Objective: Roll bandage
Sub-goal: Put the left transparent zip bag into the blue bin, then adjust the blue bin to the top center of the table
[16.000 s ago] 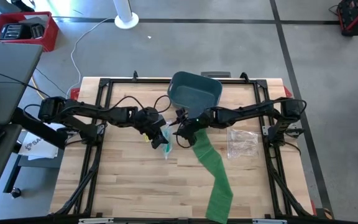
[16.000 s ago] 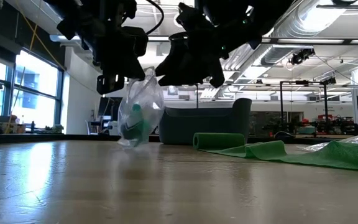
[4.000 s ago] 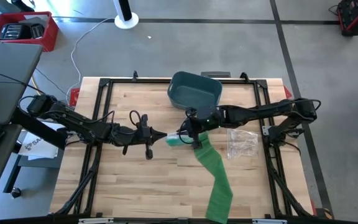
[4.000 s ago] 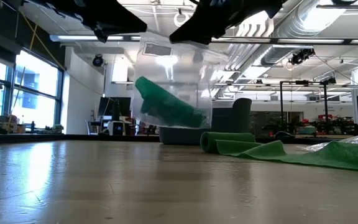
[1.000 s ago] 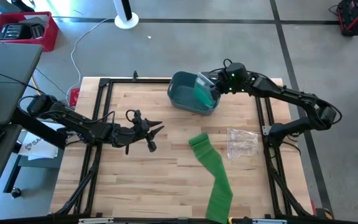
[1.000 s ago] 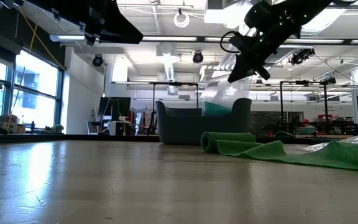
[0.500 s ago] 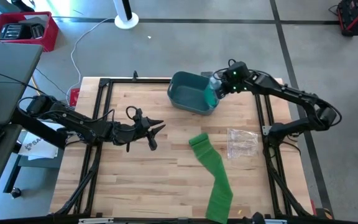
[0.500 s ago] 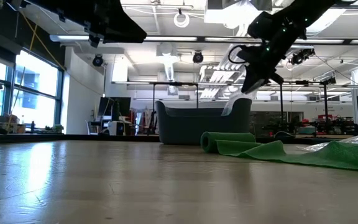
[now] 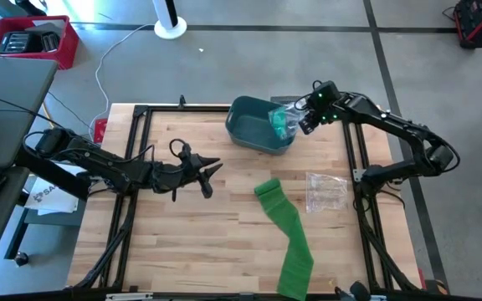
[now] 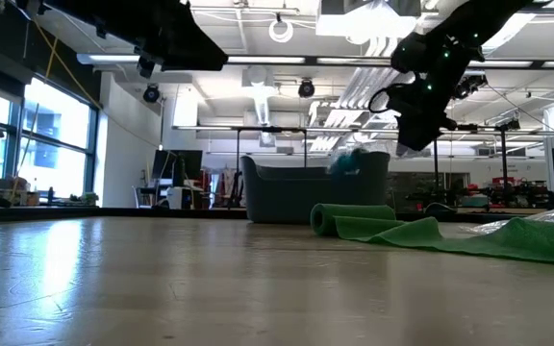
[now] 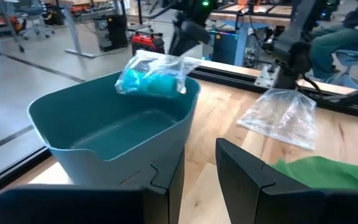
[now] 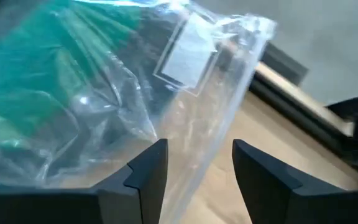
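Bandage (image 9: 287, 224) lying unrolled across the tabletop (image 9: 182, 242) from above, bagged roll (image 9: 281, 123) at the teal bin (image 9: 253, 125) rim, right gripper (image 9: 305, 119) open beside it, left gripper (image 9: 210, 165) spread wide; low view, bandage end rolled before bin; left wrist view, bag perched on rim.

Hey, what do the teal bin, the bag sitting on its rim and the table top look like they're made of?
The bin looks like moulded plastic: smooth, matte, thin even walls. The bag looks like thin clear plastic film: see-through, crinkled and glossy, with something teal-green inside. The table top looks like wood, probably butcher-block: pale strips with grain and a slight sheen.
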Motion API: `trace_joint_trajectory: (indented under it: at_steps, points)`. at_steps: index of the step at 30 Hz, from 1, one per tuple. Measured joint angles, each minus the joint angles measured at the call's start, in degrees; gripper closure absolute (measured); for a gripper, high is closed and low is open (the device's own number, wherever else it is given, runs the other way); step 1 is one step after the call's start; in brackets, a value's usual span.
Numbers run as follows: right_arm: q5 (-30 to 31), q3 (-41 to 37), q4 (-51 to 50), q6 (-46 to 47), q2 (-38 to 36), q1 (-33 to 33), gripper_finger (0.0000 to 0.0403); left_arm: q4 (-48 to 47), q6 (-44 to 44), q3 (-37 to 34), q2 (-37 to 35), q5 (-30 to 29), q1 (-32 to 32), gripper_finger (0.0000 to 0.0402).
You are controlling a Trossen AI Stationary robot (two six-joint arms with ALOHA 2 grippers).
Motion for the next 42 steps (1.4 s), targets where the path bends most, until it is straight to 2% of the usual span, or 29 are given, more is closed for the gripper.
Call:
trace_joint_trajectory:
  at_steps: [7,18,23,26,33,37,42]
  points:
    - [-7.6,0.0,0.92,-0.08,0.0,1.58,0.0231,0.95,-0.04,0.0,0.0,0.02,1.71,0.0314]
    - [-8.54,0.0,6.9,2.46,0.0,3.23,0.0231,0.94,-0.98,0.0,0.0,1.9,2.78,0.0314]
    - [-16.66,0.0,7.04,3.22,0.0,3.23,0.0231,0.92,-1.42,0.0,0.0,1.95,2.78,0.0314]
    - [-19.08,0.0,5.68,4.3,0.0,3.28,0.0231,0.92,-1.42,0.0,0.0,1.95,2.78,0.0314]
    - [-18.73,0.0,1.56,3.46,-2.11,3.24,0.0231,0.93,-1.42,0.0,0.0,1.93,2.78,0.0314]
    - [-14.28,0.0,-1.01,3.1,-5.06,3.26,0.0231,0.94,-1.48,0.0,0.0,1.92,3.43,0.0314]
    - [-13.6,0.04,-9.56,0.99,-4.43,3.31,0.0231,1.26,-2.5,-0.02,0.0,1.92,4.45,0.0314]
